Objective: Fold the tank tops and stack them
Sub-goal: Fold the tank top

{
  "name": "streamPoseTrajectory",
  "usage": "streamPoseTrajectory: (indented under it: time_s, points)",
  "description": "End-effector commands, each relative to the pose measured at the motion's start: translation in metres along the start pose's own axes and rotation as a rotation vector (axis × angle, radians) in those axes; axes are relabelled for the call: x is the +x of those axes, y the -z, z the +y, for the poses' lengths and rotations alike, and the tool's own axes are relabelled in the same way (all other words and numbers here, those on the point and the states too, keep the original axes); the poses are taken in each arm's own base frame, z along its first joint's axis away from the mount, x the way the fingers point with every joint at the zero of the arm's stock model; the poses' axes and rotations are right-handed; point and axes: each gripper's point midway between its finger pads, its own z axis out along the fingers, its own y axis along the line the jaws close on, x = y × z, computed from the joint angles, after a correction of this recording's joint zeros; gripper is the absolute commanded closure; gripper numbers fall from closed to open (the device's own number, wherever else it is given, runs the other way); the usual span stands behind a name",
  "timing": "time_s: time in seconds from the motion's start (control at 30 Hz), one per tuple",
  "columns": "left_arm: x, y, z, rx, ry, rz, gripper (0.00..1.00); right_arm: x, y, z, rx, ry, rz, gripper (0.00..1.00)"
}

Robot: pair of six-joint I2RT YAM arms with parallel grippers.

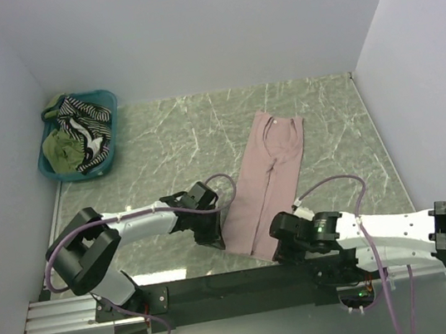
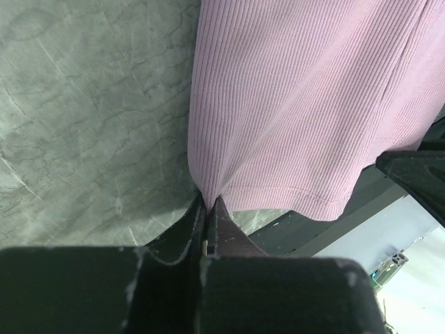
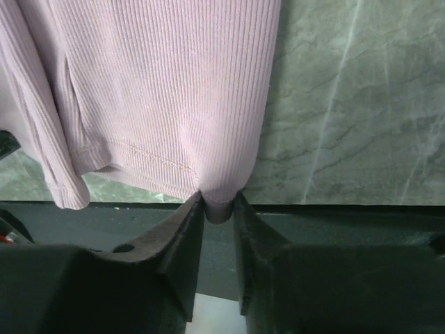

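Observation:
A dusty pink tank top [image 1: 268, 179] lies stretched lengthwise on the marble table, straps at the far end and hem near the front edge. My left gripper [image 1: 215, 237] is shut on the hem's left corner, seen pinched in the left wrist view [image 2: 208, 200], where the pink cloth [image 2: 306, 104] spreads beyond it. My right gripper [image 1: 282, 250] is shut on the hem's right corner, with cloth bunched between its jaws in the right wrist view [image 3: 220, 202]; the pink cloth [image 3: 160, 90] hangs over the table's front edge. Olive green [image 1: 61, 147] and black-and-white striped [image 1: 85, 112] tops lie in the basket.
The teal plastic basket [image 1: 111, 150] stands at the far left corner of the table. White walls close in the left, back and right sides. The dark front rail [image 1: 224, 284] runs along the near edge under both arms.

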Motion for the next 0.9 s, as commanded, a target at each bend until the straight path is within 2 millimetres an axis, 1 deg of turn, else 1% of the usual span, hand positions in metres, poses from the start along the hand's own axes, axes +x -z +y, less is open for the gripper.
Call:
streamPoseTrajectory:
  time_s: [0.0, 0.07, 0.1, 0.13, 0.17, 0.23, 0.27, 0.3, 0.33, 0.37, 0.47, 0.53, 0.6, 0.63, 0.67, 0.7, 0.73, 0.8, 0.83, 0.87]
  points:
    - [0.001, -0.002, 0.017, -0.078, -0.034, -0.006, 0.99, -0.006, -0.003, -0.004, 0.023, 0.014, -0.041, 0.77]
    - [-0.001, 0.001, 0.016, -0.078, -0.042, -0.014, 0.99, -0.006, -0.001, -0.002, 0.015, 0.024, -0.037, 0.88]
    - [0.000, 0.003, 0.018, -0.090, -0.042, -0.012, 0.99, -0.006, 0.000, -0.002, 0.020, 0.031, -0.037, 1.00]
    - [0.000, 0.004, 0.019, -0.097, -0.047, -0.015, 0.99, -0.006, 0.002, -0.001, 0.020, 0.047, -0.039, 1.00]
    - [0.001, 0.005, 0.021, -0.105, -0.042, -0.015, 0.99, -0.006, 0.005, 0.004, 0.011, 0.059, -0.037, 1.00]
    - [0.007, 0.008, 0.027, -0.124, -0.031, -0.004, 0.99, -0.003, 0.007, 0.006, 0.013, 0.092, -0.021, 1.00]
    - [0.010, 0.009, 0.028, -0.125, -0.017, 0.000, 0.99, -0.001, 0.011, 0.012, 0.000, 0.101, -0.014, 1.00]
    - [0.012, 0.012, 0.027, -0.118, -0.014, -0.003, 0.99, 0.001, 0.012, 0.013, 0.005, 0.112, -0.007, 1.00]
    - [0.017, 0.014, 0.032, -0.133, -0.005, 0.002, 0.99, 0.006, 0.013, 0.013, 0.012, 0.133, 0.002, 1.00]
    - [0.019, 0.016, 0.032, -0.137, 0.007, 0.003, 0.99, 0.009, 0.017, 0.018, 0.004, 0.142, 0.006, 1.00]
    - [0.027, 0.023, 0.024, -0.117, 0.021, 0.006, 0.99, 0.020, 0.022, 0.020, 0.005, 0.155, 0.032, 1.00]
    - [0.026, 0.027, 0.021, -0.116, 0.026, -0.001, 0.99, 0.021, 0.026, 0.019, 0.003, 0.147, 0.035, 1.00]
    - [0.014, 0.033, 0.018, -0.137, 0.008, -0.031, 0.99, 0.018, 0.028, 0.015, 0.008, 0.135, 0.022, 1.00]
    - [-0.001, 0.038, 0.007, -0.124, -0.004, -0.066, 0.99, 0.013, 0.030, 0.016, -0.002, 0.128, 0.000, 1.00]
    - [-0.010, 0.040, 0.004, -0.115, -0.004, -0.076, 0.99, 0.009, 0.032, 0.018, -0.010, 0.121, -0.009, 1.00]
    - [-0.016, 0.038, 0.002, -0.114, 0.005, -0.073, 0.99, 0.002, 0.034, 0.020, -0.017, 0.101, -0.024, 1.00]
    - [-0.031, 0.043, -0.010, -0.087, 0.001, -0.100, 0.99, -0.002, 0.035, 0.020, -0.017, 0.106, -0.032, 1.00]
    - [-0.049, 0.045, -0.015, -0.074, 0.010, -0.118, 0.99, -0.017, 0.038, 0.026, -0.030, 0.081, -0.069, 1.00]
    - [-0.066, 0.052, -0.026, -0.052, 0.003, -0.150, 0.99, -0.023, 0.039, 0.026, -0.032, 0.090, -0.084, 1.00]
    - [-0.076, 0.054, -0.029, -0.048, 0.000, -0.165, 0.99, -0.030, 0.041, 0.029, -0.038, 0.083, -0.100, 1.00]
